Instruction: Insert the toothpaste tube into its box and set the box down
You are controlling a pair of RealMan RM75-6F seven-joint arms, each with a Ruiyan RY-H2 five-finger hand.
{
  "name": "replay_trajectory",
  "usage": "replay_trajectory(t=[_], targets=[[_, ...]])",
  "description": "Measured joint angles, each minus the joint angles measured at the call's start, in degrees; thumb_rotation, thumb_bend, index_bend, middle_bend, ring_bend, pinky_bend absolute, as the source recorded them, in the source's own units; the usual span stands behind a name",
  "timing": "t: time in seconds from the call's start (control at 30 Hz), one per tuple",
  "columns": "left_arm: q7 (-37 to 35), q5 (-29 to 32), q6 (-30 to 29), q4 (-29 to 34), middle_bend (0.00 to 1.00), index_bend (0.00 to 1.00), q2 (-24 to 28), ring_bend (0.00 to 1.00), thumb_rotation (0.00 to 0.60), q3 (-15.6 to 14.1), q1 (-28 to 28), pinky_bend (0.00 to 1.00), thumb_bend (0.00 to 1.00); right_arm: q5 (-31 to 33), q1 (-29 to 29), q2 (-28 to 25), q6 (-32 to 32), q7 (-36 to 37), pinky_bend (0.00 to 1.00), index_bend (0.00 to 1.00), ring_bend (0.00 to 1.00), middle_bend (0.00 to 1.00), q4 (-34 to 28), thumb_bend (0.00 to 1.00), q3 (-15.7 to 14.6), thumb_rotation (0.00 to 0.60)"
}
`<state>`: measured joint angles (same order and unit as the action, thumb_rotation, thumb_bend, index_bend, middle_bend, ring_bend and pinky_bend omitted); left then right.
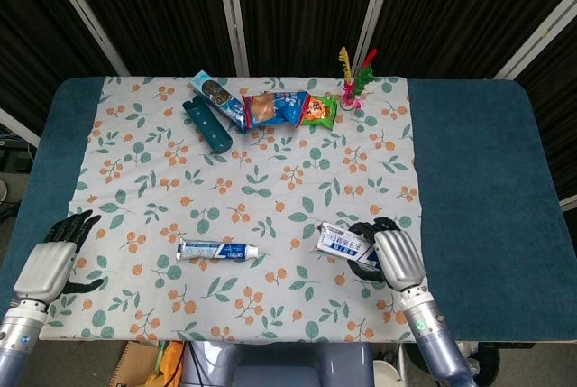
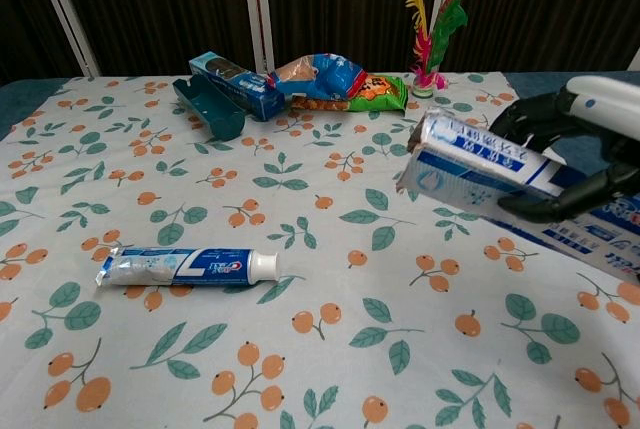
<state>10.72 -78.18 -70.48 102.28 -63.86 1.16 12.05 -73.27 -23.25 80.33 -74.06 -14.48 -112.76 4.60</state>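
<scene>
The toothpaste tube [image 1: 217, 250] [image 2: 185, 266] lies flat on the floral cloth, white cap pointing right. My right hand [image 1: 394, 258] [image 2: 580, 144] grips the white and blue toothpaste box [image 1: 342, 244] [image 2: 480, 167] and holds it tilted above the cloth, its open end facing left toward the tube. My left hand [image 1: 52, 263] hovers at the cloth's front left edge, fingers spread, holding nothing; the chest view does not show it.
At the back of the cloth lie a teal case [image 1: 207, 124], a blue box [image 1: 219, 96] and snack packets [image 1: 290, 108]. A feathered shuttlecock [image 1: 352, 87] stands to their right. Blue table surface [image 1: 478, 188] flanks the cloth on both sides.
</scene>
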Motion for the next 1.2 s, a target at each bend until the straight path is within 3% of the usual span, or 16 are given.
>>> replay_trajectory(t=[0.23, 0.33, 0.6, 0.97, 1.1, 1.2], targets=[[12.0, 6.6, 5.2, -0.3, 0.26, 0.23, -6.1, 0.24, 0.6, 3.4, 6.4, 0.33, 0.11, -3.9, 1.2, -3.4, -0.4, 4.6, 0.21, 0.41, 0.41, 0.47, -1.6, 0.33, -0.2, 0.6], [16.5, 8.8, 7.1, -0.7, 0.3, 0.29, -9.9, 0.27, 0.6, 4.5, 9.4, 0.34, 0.11, -4.0, 1.4, -3.7, -0.2, 5.4, 0.21, 0.41, 0.41, 0.47, -1.6, 0.33, 0.1, 0.6], [25.6, 15.7, 9.9, -3.9, 0.36, 0.35, -21.4, 0.32, 0.6, 6.9, 16.7, 0.37, 0.15, -4.5, 1.8, -4.0, -0.1, 5.6, 0.21, 0.41, 0.41, 0.47, -1.1, 0.33, 0.3, 0.6], [30.1, 20.4, 9.5, -7.3, 0.46, 0.42, -27.9, 0.4, 0.6, 5.9, 20.3, 0.43, 0.16, -4.9, 2.8, -5.9, -0.3, 7.7, 0.21, 0.41, 0.41, 0.47, -0.5, 0.33, 0.7, 0.6], [31.2, 21.5, 8.8, -8.4, 0.52, 0.48, -29.0, 0.46, 0.6, 5.2, 20.8, 0.49, 0.26, -5.4, 3.0, -6.1, -0.2, 8.0, 0.21, 0.41, 0.41, 0.47, -0.9, 0.33, 0.8, 0.6], [31.3, 21.9, 8.1, -9.4, 0.63, 0.59, -29.6, 0.56, 0.6, 5.0, 21.0, 0.58, 0.35, -5.5, 3.1, -6.1, -0.2, 8.2, 0.21, 0.41, 0.41, 0.47, -1.0, 0.33, 0.9, 0.6]])
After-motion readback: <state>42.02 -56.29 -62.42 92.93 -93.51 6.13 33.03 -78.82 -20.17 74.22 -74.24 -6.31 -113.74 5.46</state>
